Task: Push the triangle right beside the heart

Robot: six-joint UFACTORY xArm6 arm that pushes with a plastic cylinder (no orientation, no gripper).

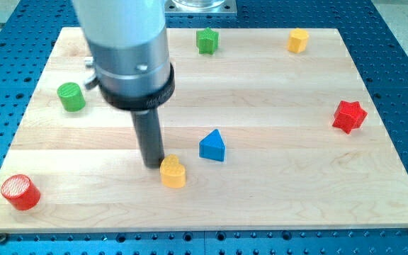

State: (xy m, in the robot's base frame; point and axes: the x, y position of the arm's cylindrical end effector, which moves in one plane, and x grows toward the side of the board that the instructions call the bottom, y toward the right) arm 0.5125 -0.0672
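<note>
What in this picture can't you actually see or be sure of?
- My tip: whether it touches the yellow heart is unclear; they look almost joined in the camera view.
- A small grey part at the view's left of my arm: mostly hidden behind the arm's housing.
- Metal fixture at the view's top: cut off by the edge.
- Blue triangle: its far side faces away.

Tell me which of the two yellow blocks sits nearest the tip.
The yellow heart, low on the board, just right of my tip; the other yellow block sits far off by the top edge.
</note>
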